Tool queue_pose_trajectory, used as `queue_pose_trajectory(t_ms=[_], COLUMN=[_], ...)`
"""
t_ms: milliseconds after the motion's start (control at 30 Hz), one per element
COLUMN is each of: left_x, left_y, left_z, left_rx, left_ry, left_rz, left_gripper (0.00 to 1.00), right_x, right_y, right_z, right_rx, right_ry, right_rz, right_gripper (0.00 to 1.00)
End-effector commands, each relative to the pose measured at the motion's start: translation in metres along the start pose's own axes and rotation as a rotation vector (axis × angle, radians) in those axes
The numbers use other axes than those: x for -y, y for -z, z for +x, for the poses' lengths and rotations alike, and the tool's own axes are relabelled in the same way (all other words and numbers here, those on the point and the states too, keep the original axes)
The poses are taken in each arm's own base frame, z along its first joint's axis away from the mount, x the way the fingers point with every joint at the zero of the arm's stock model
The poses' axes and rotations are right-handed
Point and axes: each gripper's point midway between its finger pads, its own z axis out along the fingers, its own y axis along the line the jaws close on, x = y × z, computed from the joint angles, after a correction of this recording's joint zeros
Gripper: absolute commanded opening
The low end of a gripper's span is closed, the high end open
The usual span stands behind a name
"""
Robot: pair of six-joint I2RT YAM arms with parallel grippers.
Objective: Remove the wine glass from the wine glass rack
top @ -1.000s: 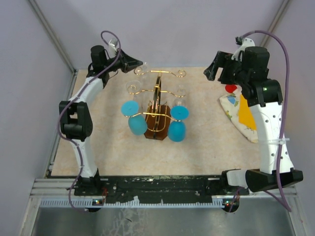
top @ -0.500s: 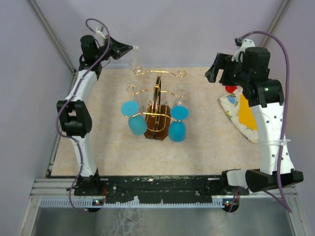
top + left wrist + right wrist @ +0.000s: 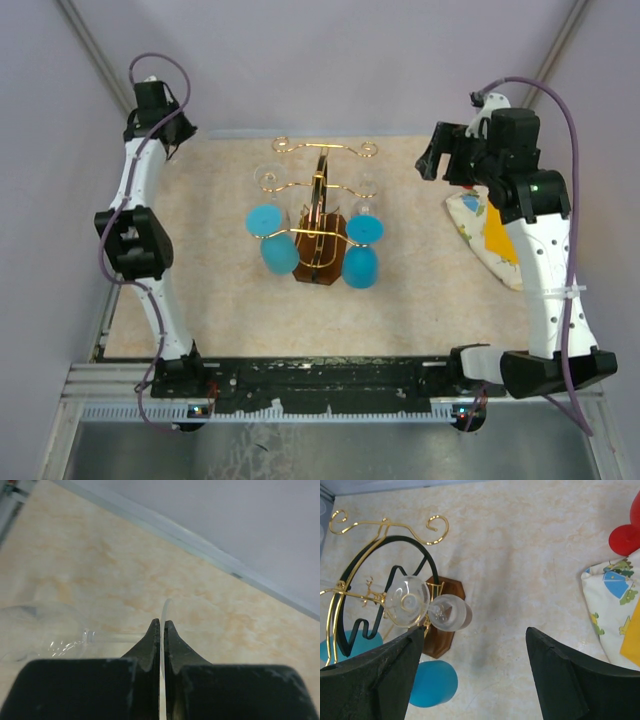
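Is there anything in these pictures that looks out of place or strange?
Only one thing: the left gripper pinches the clear wine glass by the thin edge of its foot, so the glass sticks out sideways. The wine glass rack stands upright, nothing spilled or broken.

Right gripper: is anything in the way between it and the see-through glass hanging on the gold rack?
Nothing visible. Only table surface shows between the open right gripper and the wine glass on the wine glass rack; the patterned cloth lies aside.
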Motion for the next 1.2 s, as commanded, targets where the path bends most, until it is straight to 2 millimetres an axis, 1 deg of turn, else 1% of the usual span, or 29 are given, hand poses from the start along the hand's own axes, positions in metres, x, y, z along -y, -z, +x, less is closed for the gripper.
queue_pose_trajectory(t_ms=[0, 133, 167, 200, 300, 433, 533, 600, 733, 867, 967, 1167], left_x=[-0.050, -0.071, -0.073, -0.078, -0.085, -0.094, -0.103, -0.112, -0.129, -0.146, -0.158, -0.168], left_y=[0.011, 0.010, 0.008, 0.005, -0.009, -0.025, -0.030, -0.028, -0.026, -0.022, -0.023, -0.034], left_z=[-0.015, -0.004, 0.002, 0.013, 0.036, 0.063, 0.077, 0.074, 0.068, 0.068, 0.075, 0.096], left_rx=[0.064, 0.078, 0.074, 0.057, 0.007, -0.050, -0.073, -0.064, -0.072, -0.085, -0.108, -0.160], left_ry=[-0.234, -0.462, -0.526, -0.572, -0.713, -0.873, -0.984, -1.016, -1.040, -1.077, -1.107, -1.159], left_rz=[-0.307, -0.526, -0.565, -0.597, -0.647, -0.711, -0.785, -0.847, -0.904, -0.961, -0.993, -1.001], left_gripper=[0.00, 0.00, 0.00, 0.00, 0.00, 0.00, 0.00, 0.00, 0.00, 0.00, 0.00, 0.00], right_x=[-0.007, -0.011, -0.013, -0.013, -0.015, -0.018, -0.019, -0.021, -0.026, -0.029, -0.029, -0.032], right_y=[0.008, -0.003, -0.005, -0.008, -0.012, -0.013, -0.013, -0.011, -0.010, -0.013, -0.014, -0.011], right_z=[-0.004, 0.012, 0.015, 0.017, 0.024, 0.029, 0.032, 0.033, 0.035, 0.039, 0.042, 0.041], right_rx=[0.061, 0.038, 0.034, 0.032, 0.025, 0.021, 0.019, 0.019, 0.021, 0.016, 0.012, 0.019], right_ry=[0.020, -0.002, -0.006, -0.008, -0.021, -0.028, -0.026, -0.027, -0.038, -0.048, -0.049, -0.048], right_rz=[-0.051, -0.099, -0.113, -0.120, -0.139, -0.163, -0.171, -0.182, -0.211, -0.238, -0.243, -0.255], right_gripper=[0.83, 0.83, 0.83, 0.83, 0.83, 0.83, 0.83, 0.83, 0.83, 0.83, 0.83, 0.83])
